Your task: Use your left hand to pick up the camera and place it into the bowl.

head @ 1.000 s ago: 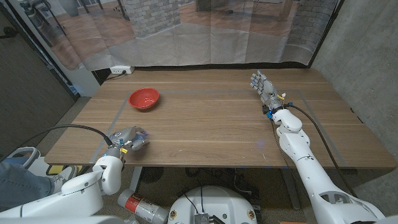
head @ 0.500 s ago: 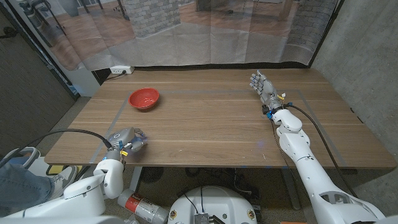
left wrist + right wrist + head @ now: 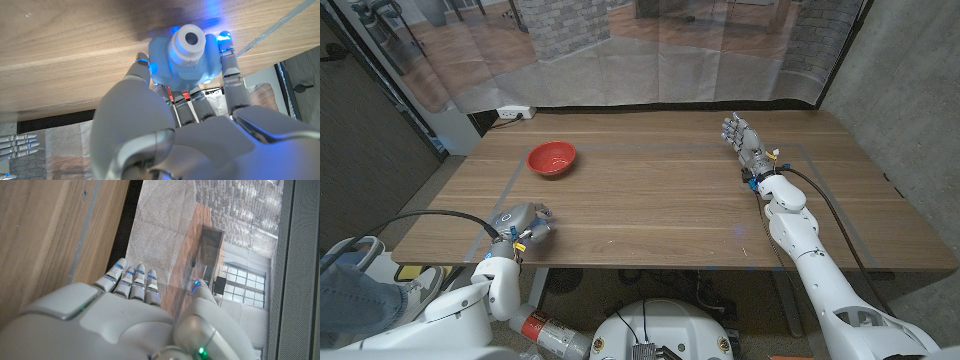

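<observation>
The camera is a small light-blue toy with a round white lens. My left hand grips it, with fingers on both sides of its body. In the head view this left hand sits near the table's front left edge, and the camera is mostly hidden inside it. The red bowl stands on the table farther back, a little to the right of that hand, with nothing in it. My right hand stands open at the far right of the table, fingers straight and together, holding nothing.
The wooden table has faint tape lines running between the bowl and my left hand. A white power strip lies at the back left edge. A cloth printed with a picture of a room hangs behind the table.
My left hand has shifted slightly to the left along the table's front edge with the camera in it. The bowl and my right hand have not moved.
</observation>
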### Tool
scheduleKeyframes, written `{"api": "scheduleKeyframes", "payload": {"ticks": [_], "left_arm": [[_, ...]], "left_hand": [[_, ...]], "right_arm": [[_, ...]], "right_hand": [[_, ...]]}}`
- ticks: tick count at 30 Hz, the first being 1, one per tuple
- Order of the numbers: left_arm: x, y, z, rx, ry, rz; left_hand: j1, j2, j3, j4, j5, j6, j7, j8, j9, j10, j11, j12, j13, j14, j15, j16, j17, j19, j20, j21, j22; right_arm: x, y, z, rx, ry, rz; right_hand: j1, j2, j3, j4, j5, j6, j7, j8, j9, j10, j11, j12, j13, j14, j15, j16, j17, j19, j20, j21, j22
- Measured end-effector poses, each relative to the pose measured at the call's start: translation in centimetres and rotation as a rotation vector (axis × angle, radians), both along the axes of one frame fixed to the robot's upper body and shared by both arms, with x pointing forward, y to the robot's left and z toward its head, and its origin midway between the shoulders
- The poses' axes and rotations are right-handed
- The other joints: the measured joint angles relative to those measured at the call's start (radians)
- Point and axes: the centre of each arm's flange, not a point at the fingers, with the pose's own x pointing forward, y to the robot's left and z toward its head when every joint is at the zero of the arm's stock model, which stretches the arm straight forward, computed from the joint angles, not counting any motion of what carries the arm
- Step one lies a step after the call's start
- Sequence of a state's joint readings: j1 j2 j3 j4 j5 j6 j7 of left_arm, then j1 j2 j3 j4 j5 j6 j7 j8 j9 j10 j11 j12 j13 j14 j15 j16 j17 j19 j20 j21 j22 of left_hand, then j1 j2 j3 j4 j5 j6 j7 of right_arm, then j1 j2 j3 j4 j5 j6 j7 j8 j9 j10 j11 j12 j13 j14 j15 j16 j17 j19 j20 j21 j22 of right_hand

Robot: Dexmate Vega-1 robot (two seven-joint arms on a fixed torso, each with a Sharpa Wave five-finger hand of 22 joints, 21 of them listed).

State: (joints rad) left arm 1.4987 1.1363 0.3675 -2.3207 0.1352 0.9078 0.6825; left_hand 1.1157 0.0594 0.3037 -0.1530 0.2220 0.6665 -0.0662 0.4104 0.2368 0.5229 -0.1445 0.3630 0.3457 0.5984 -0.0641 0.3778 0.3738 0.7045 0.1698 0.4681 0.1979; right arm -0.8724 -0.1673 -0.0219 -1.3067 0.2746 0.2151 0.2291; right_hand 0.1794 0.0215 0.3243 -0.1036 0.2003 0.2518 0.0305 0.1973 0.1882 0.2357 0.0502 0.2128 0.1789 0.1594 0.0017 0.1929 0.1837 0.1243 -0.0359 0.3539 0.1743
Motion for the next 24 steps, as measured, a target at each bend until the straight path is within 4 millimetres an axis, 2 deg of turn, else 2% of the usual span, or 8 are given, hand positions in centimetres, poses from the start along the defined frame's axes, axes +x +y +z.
{"api": "scheduleKeyframes", "payload": {"ticks": [3, 4, 9, 24], "left_arm": [[0.1, 0.0, 0.1, -0.005, -0.002, -0.006], [0.1, 0.0, 0.2, -0.006, -0.004, -0.006], [0.1, 0.1, 0.3, -0.011, -0.006, -0.010], [-0.3, 0.1, 1.3, -0.013, -0.015, -0.027]], "left_hand": [[0.000, 0.000, 0.000, 0.000, 0.000, 0.005, -0.005, 0.000, 0.000, 0.000, 0.000, 0.000, 0.000, 0.005, -0.002, 0.000, 0.003, 0.002, 0.002, 0.006, 0.000], [0.000, 0.000, 0.000, 0.000, 0.000, 0.005, -0.005, 0.000, 0.000, 0.002, 0.002, 0.000, 0.004, 0.018, -0.015, 0.000, 0.004, 0.002, 0.002, 0.007, 0.000], [0.001, -0.001, 0.000, 0.000, 0.004, 0.011, 0.000, 0.000, 0.000, 0.007, 0.000, 0.000, 0.009, 0.030, -0.027, 0.001, 0.009, 0.005, 0.002, 0.013, -0.003], [0.008, -0.008, 0.000, 0.000, 0.004, 0.016, 0.005, 0.004, 0.000, 0.013, -0.002, 0.000, 0.023, 0.039, -0.033, 0.004, 0.021, 0.007, 0.003, 0.028, -0.003]], "right_arm": [[0.0, 0.0, 0.0, 0.000, 0.000, -0.002], [0.0, 0.0, 0.0, 0.000, 0.001, -0.003], [0.0, 0.0, 0.1, 0.000, 0.001, -0.006], [-0.1, 0.1, 0.3, 0.002, -0.003, -0.012]], "right_hand": [[0.000, 0.000, 0.000, 0.000, 0.000, 0.000, 0.000, 0.000, 0.000, 0.000, 0.000, 0.000, 0.000, 0.000, 0.000, 0.000, 0.000, 0.000, 0.000, 0.000, 0.000], [0.000, 0.000, 0.000, 0.000, 0.000, 0.000, 0.000, 0.000, 0.000, 0.000, 0.000, 0.000, 0.000, 0.000, 0.000, 0.000, 0.000, 0.000, 0.000, 0.000, 0.000], [0.000, 0.000, -0.004, -0.004, 0.000, 0.000, 0.000, 0.000, 0.000, 0.000, 0.000, 0.000, 0.000, 0.000, 0.000, 0.000, 0.000, 0.000, 0.000, 0.000, 0.000], [0.000, 0.000, -0.004, -0.004, 0.000, 0.000, 0.000, 0.000, 0.000, 0.000, 0.000, 0.000, 0.000, 0.000, 0.000, 0.000, 0.000, 0.000, 0.000, -0.007, 0.000]]}}
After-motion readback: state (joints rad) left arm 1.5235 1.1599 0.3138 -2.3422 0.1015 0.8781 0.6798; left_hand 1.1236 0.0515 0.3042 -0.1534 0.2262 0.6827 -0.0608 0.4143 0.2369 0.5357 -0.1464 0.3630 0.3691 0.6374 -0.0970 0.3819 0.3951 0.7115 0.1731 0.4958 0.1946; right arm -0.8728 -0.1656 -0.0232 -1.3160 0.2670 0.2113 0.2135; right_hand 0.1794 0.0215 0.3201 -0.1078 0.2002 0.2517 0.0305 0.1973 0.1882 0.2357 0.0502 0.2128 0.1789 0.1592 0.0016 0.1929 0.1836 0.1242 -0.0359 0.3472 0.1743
